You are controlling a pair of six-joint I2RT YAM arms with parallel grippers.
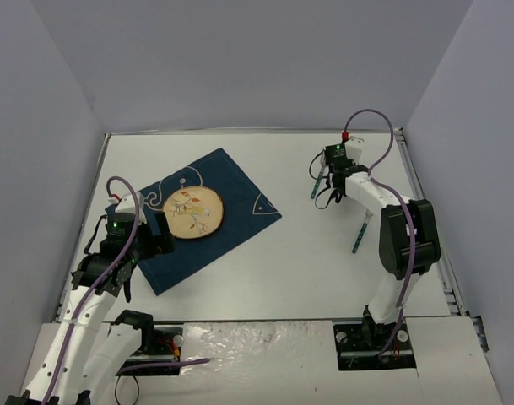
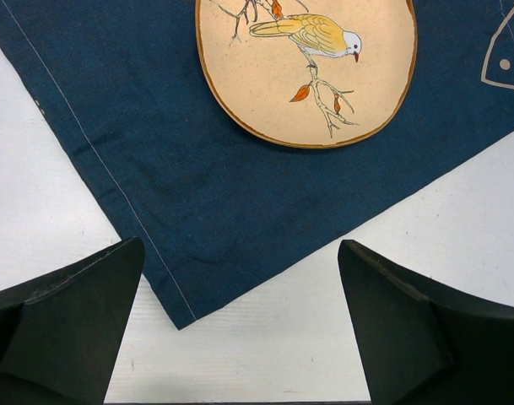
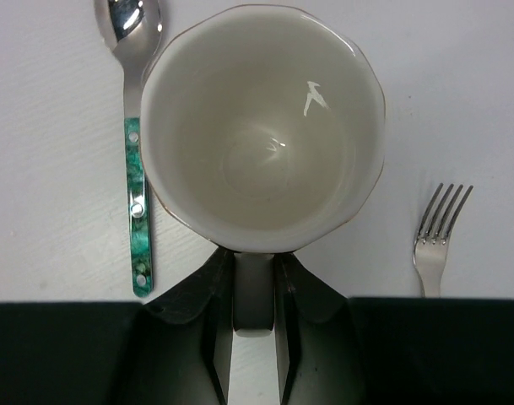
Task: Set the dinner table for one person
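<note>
On the white dinner table (image 1: 282,270) lies a dark blue placemat (image 1: 208,232) with a bird-painted plate (image 1: 192,213) on it. My left gripper (image 1: 159,232) hovers open over the mat's near corner (image 2: 176,312), its fingers (image 2: 62,329) wide apart and holding nothing. At the back right, my right gripper (image 3: 255,283) is shut on the handle (image 3: 255,291) of an empty white cup (image 3: 261,126). In the top view the wrist (image 1: 334,164) hides the cup. A green-handled spoon (image 3: 136,169) lies left of the cup and a fork (image 3: 434,245) lies to its right.
In the top view the spoon's handle (image 1: 316,187) shows beside the right wrist, and the fork's handle (image 1: 359,236) lies nearer the right edge. Grey walls stand around the table on three sides.
</note>
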